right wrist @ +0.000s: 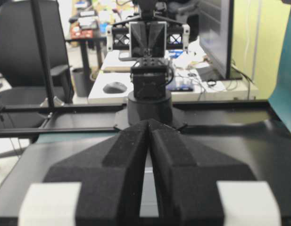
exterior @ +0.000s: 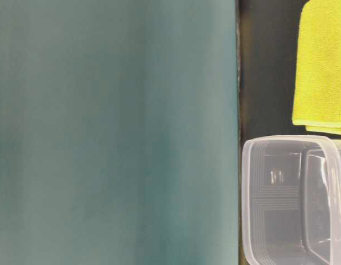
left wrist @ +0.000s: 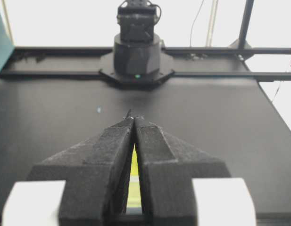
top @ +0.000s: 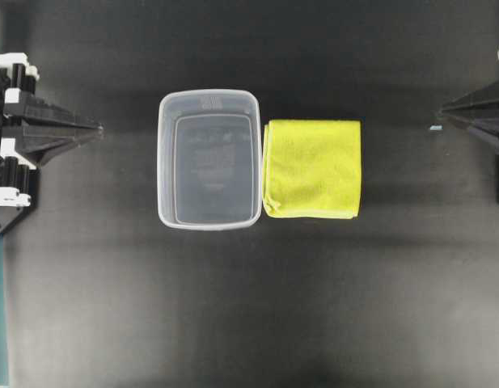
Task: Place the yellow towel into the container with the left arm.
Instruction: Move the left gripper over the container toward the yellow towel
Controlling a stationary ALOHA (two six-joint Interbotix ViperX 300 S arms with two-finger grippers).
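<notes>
The yellow towel (top: 312, 168) lies folded flat on the black worktop (top: 249, 307), its left hem just beside, perhaps touching, the right wall of the container (top: 209, 159). The container is empty and open at the top, and slightly larger than the towel.

The left hand (top: 94, 128) is parked at the left edge of the overhead view, well apart from both things, its fingers pressed together on nothing; the wrist view shows only a thin slit between them. The right hand (top: 443, 115) sits at the right edge, likewise pinched together and holding nothing.

The step in hand looks like the reach, which has not begun. Since the container stands between the left hand and the towel, the arm should probably travel high over the rim rather than sweep across at worktop height. The fingers would need to spread wide before coming down.

A pinch near the towel's middle, or on the thick folded edge at the bottom, would likely gather all layers. A grip on one corner risks the cloth unfolding and draping over the rim. Lift straight up before carrying left, so the hem does not drag the light container along.
</notes>
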